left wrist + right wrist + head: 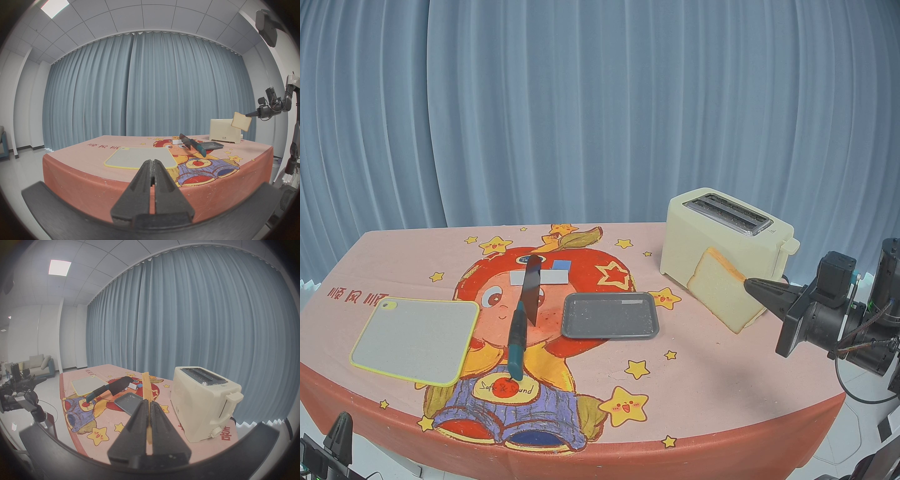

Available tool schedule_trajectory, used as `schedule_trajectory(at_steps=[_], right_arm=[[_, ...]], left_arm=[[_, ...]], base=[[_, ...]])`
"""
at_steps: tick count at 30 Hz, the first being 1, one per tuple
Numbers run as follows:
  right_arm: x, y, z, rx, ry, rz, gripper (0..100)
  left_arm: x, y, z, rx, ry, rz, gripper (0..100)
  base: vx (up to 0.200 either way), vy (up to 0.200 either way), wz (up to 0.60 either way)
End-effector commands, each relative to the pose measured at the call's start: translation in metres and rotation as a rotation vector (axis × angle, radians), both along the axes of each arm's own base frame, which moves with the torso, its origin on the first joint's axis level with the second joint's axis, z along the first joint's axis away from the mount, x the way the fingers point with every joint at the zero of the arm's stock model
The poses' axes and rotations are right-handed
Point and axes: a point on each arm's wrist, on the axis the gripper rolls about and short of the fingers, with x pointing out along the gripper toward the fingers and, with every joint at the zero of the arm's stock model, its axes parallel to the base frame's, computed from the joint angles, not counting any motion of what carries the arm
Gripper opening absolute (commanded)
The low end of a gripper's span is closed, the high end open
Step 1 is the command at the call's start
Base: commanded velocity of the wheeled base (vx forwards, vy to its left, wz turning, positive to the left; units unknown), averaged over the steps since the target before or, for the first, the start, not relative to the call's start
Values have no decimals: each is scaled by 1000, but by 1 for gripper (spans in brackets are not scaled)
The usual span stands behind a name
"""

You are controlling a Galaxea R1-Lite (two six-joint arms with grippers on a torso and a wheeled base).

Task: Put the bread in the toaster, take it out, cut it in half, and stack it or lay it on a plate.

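Pinching a pale square slice of white bread (722, 290) by one crust edge, the right gripper (751, 286) holds it upright and lifted off the table, just beside the cream-white plastic two-slot toaster (700, 247). The likely next step is lowering the slice into a slot. Judged hazards: the soft slice, gripped at one edge only, may sag or tear. If it meets the narrow slot (731, 214) askew, it may crumple on the metal rim. A slackened grip would drop it onto the pink cartoon-printed table (712, 375). Both slots have yet to receive bread, and so has the dark grey rectangular tray (570, 315) lying near the table's middle. Next to the tray, a knife with a teal handle and dark blade (520, 319) rests tilted, its blade propped on small white and blue blocks. Left of it lies a grey cutting board with a yellow-green rim (415, 340). The left gripper (153, 164), fingers pressed together on nothing, hangs off the table's near edge, well apart from the bread.
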Motion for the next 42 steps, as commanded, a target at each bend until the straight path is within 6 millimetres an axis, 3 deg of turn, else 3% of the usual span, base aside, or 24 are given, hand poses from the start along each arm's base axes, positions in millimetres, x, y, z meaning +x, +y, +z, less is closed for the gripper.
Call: schedule_trajectory(at_steps=[1, 15, 32, 42], right_arm=[[-1, 1, -4, -11, 12, 8, 0], [-5, 7, -4, -9, 15, 42, 0], [-6, 8, -3, -5, 12, 46, 0], [-7, 11, 1, 22, 8, 57, 0]], left_arm=[[1, 0, -5, -1, 15, 2, 0], [1, 0, -5, -3, 15, 2, 0], [1, 0, -5, -3, 15, 1, 0], [1, 0, -5, -3, 15, 1, 0]], base=[[0, 0, 0], [0, 0, 0], [0, 200, 0], [-20, 0, 0]])
